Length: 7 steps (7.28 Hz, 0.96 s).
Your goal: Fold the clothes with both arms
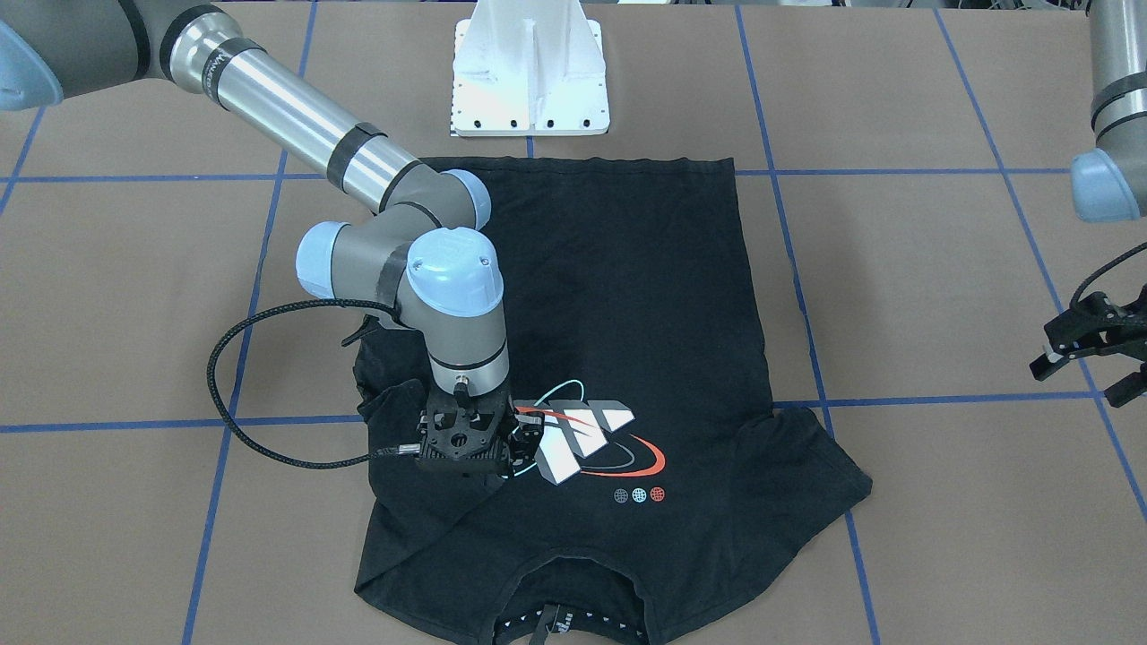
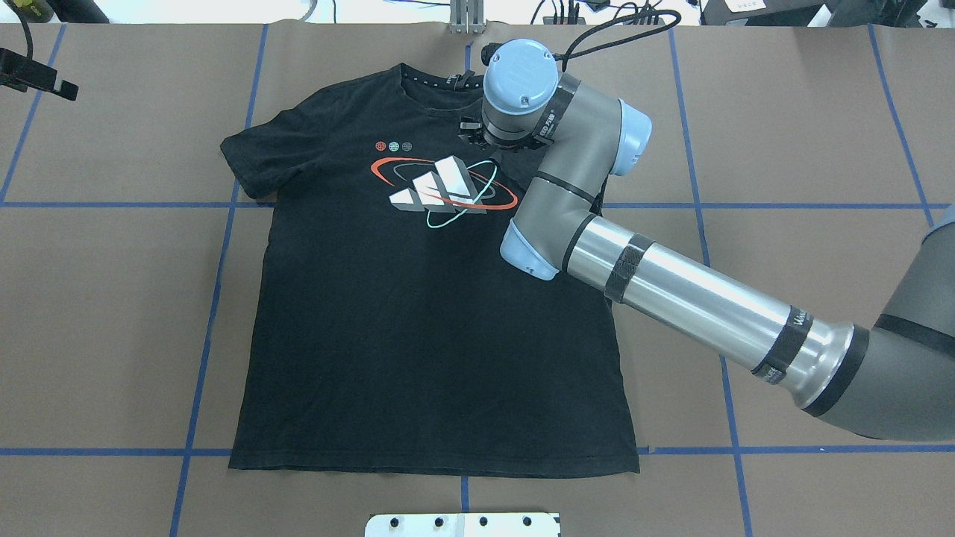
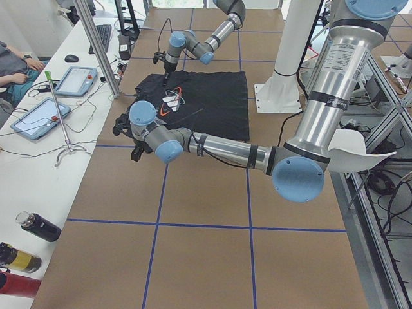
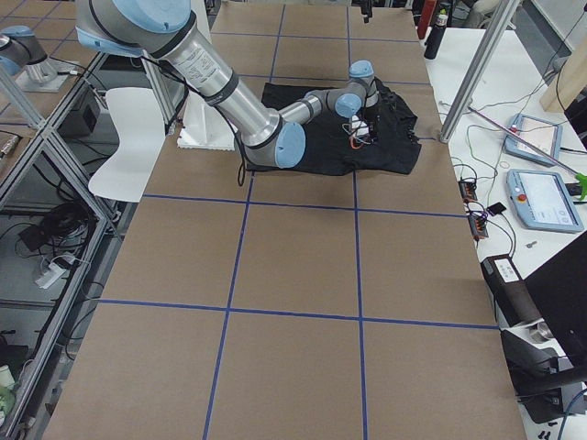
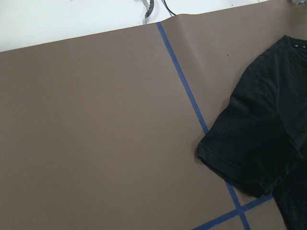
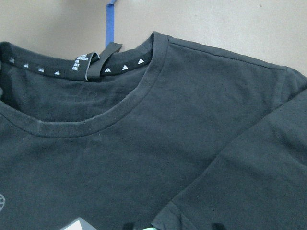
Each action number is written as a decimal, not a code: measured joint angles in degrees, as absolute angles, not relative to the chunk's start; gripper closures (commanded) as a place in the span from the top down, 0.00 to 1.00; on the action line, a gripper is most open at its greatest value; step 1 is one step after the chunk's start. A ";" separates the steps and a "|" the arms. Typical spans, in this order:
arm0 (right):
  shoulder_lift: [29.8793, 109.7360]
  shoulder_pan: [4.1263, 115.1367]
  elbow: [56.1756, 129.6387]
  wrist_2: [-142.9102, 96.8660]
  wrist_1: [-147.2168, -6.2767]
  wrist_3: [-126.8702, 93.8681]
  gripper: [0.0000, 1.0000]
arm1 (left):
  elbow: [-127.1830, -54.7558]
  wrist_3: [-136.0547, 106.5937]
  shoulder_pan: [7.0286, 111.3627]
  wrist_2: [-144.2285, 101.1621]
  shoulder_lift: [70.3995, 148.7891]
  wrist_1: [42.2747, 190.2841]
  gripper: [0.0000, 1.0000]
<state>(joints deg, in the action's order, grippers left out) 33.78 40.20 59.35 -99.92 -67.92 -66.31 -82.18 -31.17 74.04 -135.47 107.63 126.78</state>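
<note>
Black cotton T-shirt (image 2: 418, 321) lies flat, print up, mid-table on brown paper (image 2: 112, 298), with the hem toward the white pedestal base (image 1: 530, 81) and the collar at the far edge. The logo (image 2: 444, 185) is three white slanted bars inside red and teal orbit rings, with three small globe dots beside it and no wordmark. The neck tape (image 6: 43, 71) has a row of small white triangles; the hang-loop label (image 6: 80, 64) has a few white text lines too small to read. Lettering on the arm's silver tube isn't legible either. The ribbed neckline (image 6: 96, 122) is flat. The sleeve on the robot's left (image 2: 254, 156) is spread out, its cuff close to a blue tape line (image 2: 216, 283); the other sleeve (image 1: 394, 412) is folded in over the chest. The right gripper (image 1: 470, 461) is down on that fold beside the logo, and in the wrist view its fingertips (image 6: 127, 225) sit spread apart, gripping nothing. The left gripper (image 1: 1080, 376) hangs well off to the side over bare paper, fingers released. Hem and side seams run straight, with wide paper showing on both flanks.
</note>
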 measured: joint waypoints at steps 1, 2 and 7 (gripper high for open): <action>34.36 41.61 62.92 -102.12 -73.54 -62.37 1.00 | -82.10 -37.20 71.06 -131.46 108.43 126.93 1.00; 36.22 43.50 68.05 -104.44 -79.56 -57.64 1.00 | -81.94 -42.65 67.97 -127.54 108.97 127.17 1.00; 49.76 52.54 83.14 -114.58 -84.67 -43.98 1.00 | -68.00 -62.64 56.88 -112.38 115.08 141.06 1.00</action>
